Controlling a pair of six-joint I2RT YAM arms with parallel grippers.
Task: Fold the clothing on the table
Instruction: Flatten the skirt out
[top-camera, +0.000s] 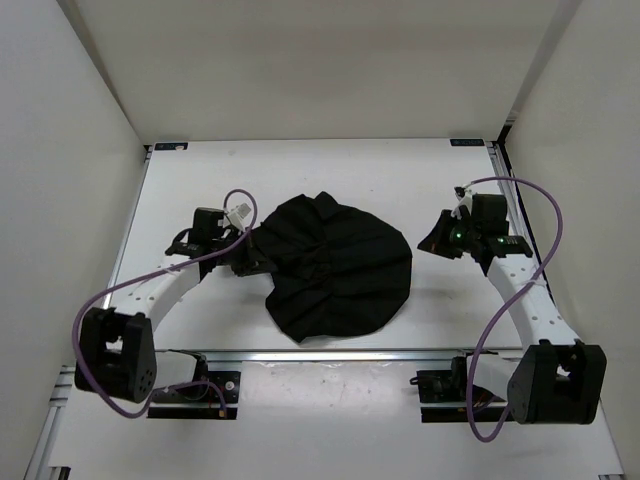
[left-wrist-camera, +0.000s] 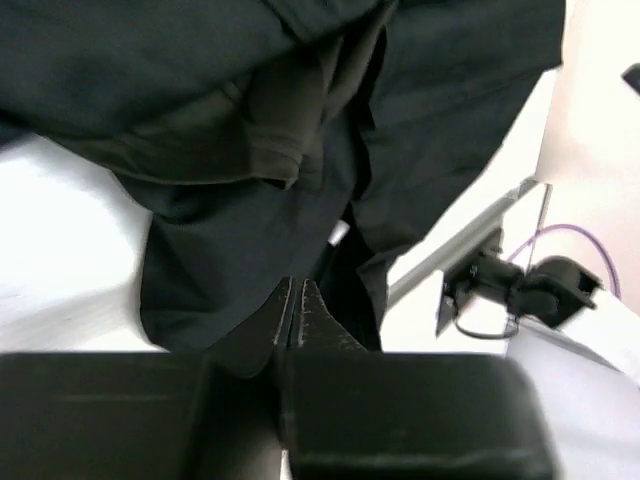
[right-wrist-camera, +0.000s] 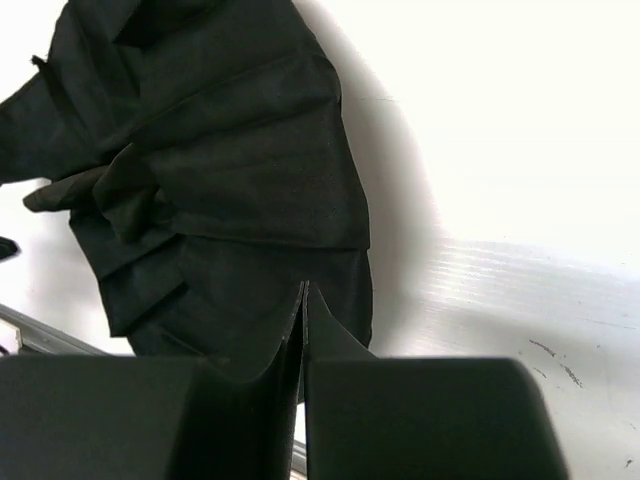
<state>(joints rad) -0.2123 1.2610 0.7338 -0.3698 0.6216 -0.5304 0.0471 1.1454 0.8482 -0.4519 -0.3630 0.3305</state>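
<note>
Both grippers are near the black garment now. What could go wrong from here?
Both the left gripper and right gripper are shut; pushing in might shove the pleated black fabric garment rather than grasp it. Its near hem lies close to the metal rail of the white table and could snag there.

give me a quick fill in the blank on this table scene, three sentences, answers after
1. The clothing lying on the white table is ____ in colour.
2. The left gripper and the right gripper both have their jaws ____.
3. In the top view, the gripper at the clothing's edge is the ____ one; the other stands apart over bare table.
Missing words: black; shut; left.
</note>
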